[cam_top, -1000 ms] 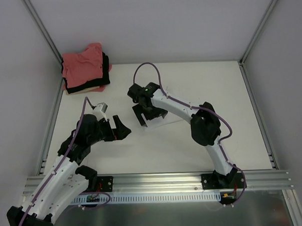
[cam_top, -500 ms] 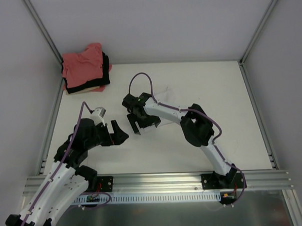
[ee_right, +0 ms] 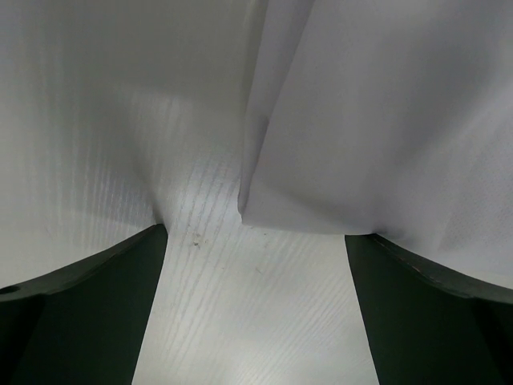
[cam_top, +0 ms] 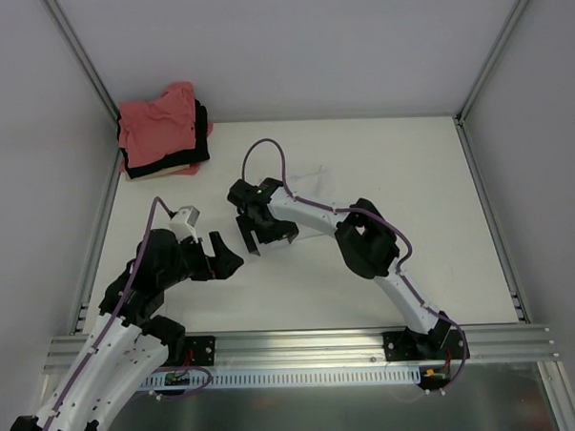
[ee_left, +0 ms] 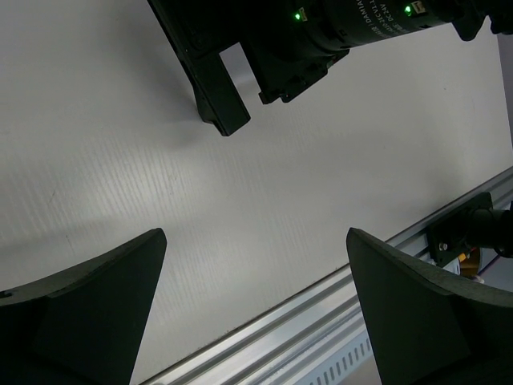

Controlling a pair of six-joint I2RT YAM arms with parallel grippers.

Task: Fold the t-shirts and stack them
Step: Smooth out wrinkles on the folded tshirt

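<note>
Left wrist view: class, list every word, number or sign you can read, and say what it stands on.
White lettering on the black cylindrical arm housing: tilted, only partly readable, "DAMIA…" and "DC 24V".
Nothing else in this view carries text.

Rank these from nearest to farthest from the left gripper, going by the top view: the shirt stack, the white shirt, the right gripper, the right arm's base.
Measured from the left gripper:
1. right gripper, just to its right.
2. white shirt, beyond that, right of centre.
3. shirt stack, far-left corner.
4. right arm's base, near edge, on the right.
</note>
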